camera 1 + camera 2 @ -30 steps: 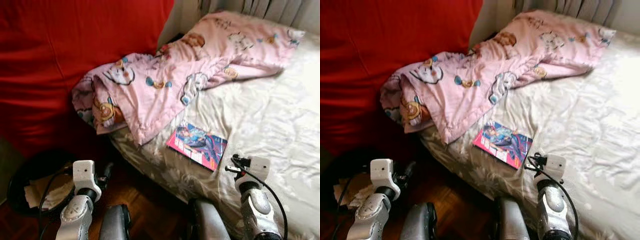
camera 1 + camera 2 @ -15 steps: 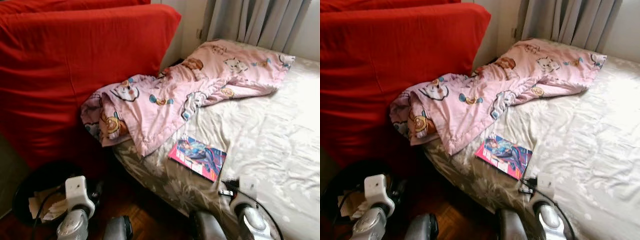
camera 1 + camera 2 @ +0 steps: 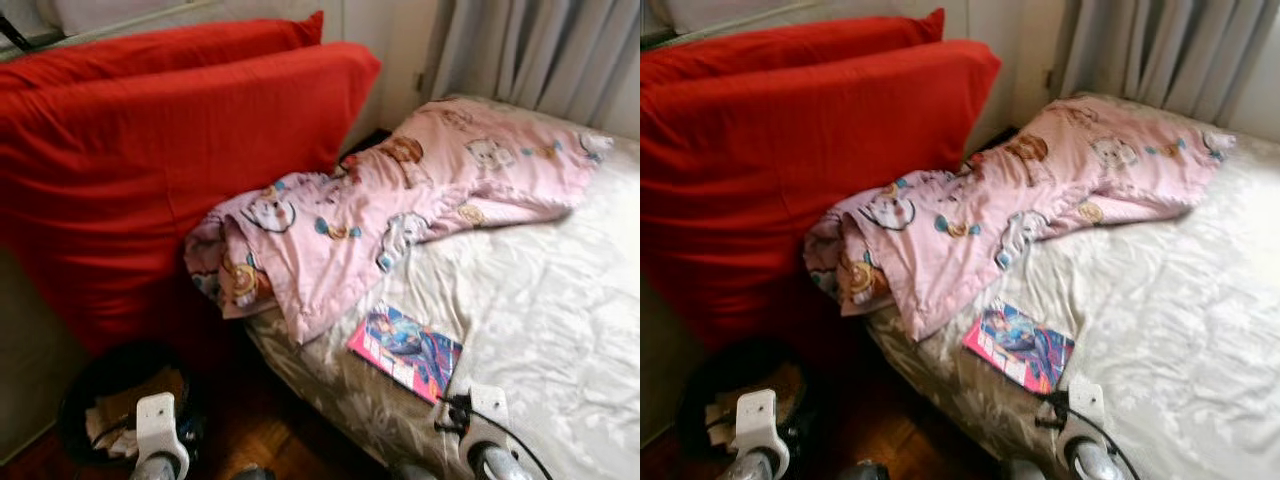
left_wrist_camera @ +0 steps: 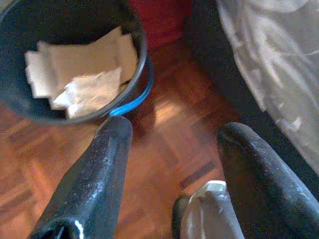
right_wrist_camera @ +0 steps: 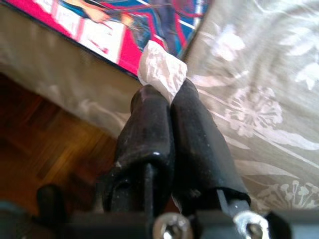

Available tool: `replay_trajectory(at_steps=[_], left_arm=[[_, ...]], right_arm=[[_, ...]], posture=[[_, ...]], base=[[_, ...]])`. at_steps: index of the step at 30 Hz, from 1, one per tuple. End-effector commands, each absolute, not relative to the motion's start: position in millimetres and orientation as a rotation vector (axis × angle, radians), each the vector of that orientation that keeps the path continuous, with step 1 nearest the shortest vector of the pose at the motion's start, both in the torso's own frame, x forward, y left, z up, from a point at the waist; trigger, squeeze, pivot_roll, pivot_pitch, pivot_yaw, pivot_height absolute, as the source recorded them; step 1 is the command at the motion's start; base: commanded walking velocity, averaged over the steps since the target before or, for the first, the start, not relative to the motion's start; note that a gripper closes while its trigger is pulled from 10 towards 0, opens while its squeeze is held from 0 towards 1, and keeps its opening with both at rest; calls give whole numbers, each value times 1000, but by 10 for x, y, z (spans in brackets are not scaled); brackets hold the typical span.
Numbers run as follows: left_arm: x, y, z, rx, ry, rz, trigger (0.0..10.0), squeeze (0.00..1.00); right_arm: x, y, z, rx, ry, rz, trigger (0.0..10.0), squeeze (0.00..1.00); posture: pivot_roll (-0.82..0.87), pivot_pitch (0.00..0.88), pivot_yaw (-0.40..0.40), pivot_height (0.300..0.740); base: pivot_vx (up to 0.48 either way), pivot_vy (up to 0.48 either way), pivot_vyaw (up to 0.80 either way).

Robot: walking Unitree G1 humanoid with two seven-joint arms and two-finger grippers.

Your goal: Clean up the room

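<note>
Right hand (image 5: 162,107) clamped on a white paper scrap (image 5: 160,70) at the bed's (image 3: 560,290) edge; bin (image 4: 75,59) lying leftward (nearer the open left hand (image 4: 174,144)).

Daylight enters from behind the curtain (image 3: 540,50) at the bed's head end, and you get glare washing out the sheet (image 3: 560,300) there. The floor beside the bin (image 3: 110,400) sits in deep shade. Head views are slightly soft; both wrist views blur at close range.
</note>
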State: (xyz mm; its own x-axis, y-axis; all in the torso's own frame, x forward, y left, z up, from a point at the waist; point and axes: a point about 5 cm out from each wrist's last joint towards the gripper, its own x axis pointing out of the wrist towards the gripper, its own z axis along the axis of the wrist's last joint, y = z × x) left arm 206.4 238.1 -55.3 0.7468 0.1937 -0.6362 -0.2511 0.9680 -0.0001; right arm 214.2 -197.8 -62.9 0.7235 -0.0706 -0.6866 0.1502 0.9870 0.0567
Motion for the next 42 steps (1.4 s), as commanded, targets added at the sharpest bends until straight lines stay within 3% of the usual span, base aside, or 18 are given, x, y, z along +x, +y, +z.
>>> replay_trajectory(at_steps=[1, 6, 17, 29, 42], left_arm=[[1972, 2355, -630, -83, 750, 240, 10000, 0], [1980, 2271, -657, -99, 767, 222, 10000, 0], [1935, 2137, -721, -115, 812, 183, 10000, 0], [1895, 2137, -745, -85, 843, 139, 10000, 0], [1788, 2207, -790, -70, 892, 143, 10000, 0]], right_arm=[[2088, -1923, -679, 123, 799, -107, 10000, 0], [2069, -1799, -707, 49, 834, 26, 10000, 0], [1647, -2119, -881, 139, 956, -187, 10000, 0], [1659, -2317, -838, 221, 928, -324, 10000, 0], [1644, -2220, -865, 269, 928, -310, 10000, 0]], posture=[[83, 0, -7, 740], [64, 0, -20, 740], [49, 0, -29, 740], [54, 0, -13, 740], [67, 0, -1, 740]], base=[[0, 0, 0], [0, 0, 0], [0, 0, 0], [0, 0, 0], [0, 0, 0]])
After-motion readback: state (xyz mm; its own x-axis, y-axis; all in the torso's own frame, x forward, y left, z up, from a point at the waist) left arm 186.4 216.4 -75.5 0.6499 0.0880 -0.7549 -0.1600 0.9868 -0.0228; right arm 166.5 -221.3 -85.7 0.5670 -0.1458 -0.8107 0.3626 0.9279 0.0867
